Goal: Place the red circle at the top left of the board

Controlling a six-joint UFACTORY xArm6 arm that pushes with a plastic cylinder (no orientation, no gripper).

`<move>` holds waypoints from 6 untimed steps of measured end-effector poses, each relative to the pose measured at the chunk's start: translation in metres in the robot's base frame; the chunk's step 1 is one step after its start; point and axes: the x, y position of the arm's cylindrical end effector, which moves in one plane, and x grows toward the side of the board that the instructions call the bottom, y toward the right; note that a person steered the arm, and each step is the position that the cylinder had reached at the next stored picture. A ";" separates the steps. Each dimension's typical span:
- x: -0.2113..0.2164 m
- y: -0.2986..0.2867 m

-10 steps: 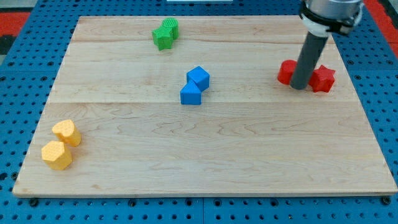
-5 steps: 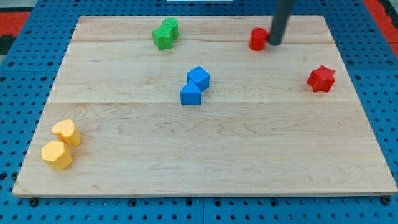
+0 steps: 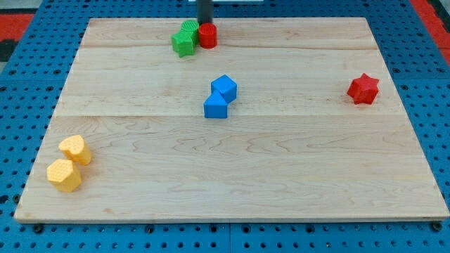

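Observation:
The red circle [image 3: 207, 35] sits near the view's top edge of the wooden board [image 3: 232, 176], a little left of centre. It touches the right side of two green blocks [image 3: 186, 37]. My rod comes down from the view's top, and my tip [image 3: 204, 24] is right behind the red circle, at its top edge. A red star [image 3: 363, 89] lies at the view's right.
Two blue blocks [image 3: 221, 96] sit together at the board's middle. Two yellow blocks [image 3: 69, 163] lie at the view's bottom left. A blue pegboard [image 3: 21, 105] surrounds the board.
My tip has moved left along the top of the board, pushing the red circle from the right side up against the green blocks. The red star stayed.

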 end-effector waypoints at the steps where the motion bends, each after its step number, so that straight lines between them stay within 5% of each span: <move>1: -0.006 -0.034; 4: 0.044 -0.046; 6: 0.079 0.004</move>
